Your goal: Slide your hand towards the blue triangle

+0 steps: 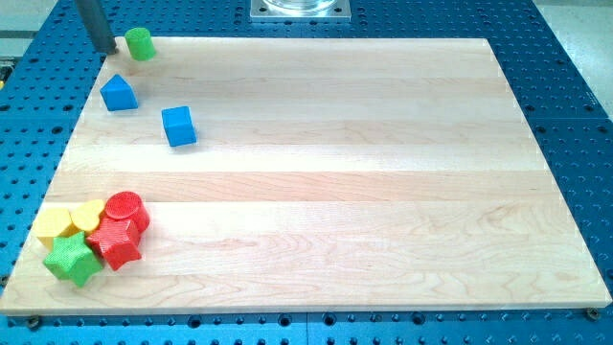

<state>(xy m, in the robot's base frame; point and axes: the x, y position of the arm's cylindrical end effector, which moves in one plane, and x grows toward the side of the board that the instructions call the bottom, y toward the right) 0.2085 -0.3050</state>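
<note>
Nearest, at the view's bottom left and far below my tip (107,49): a tight cluster on the wooden worktop (345,182). Green star (73,260) at the front, touching the red star (117,243) on its right. Behind them a yellow block (54,225) of unclear shape, a yellow heart (88,216) and a red cylinder (126,210), all pressed together.

Further back, the blue cube (179,126), alone, below my tip and to the view's right of it, well apart from the cluster.

Then the blue triangle (119,93), near my tip and just below it, slightly to the view's right, not touched.

Farthest, the green cylinder (141,43), just beside my tip on the view's right, a narrow gap between.

Tip itself at the worktop's top-left corner, at the board's edge. Plain dark rod only, grasping nothing.
</note>
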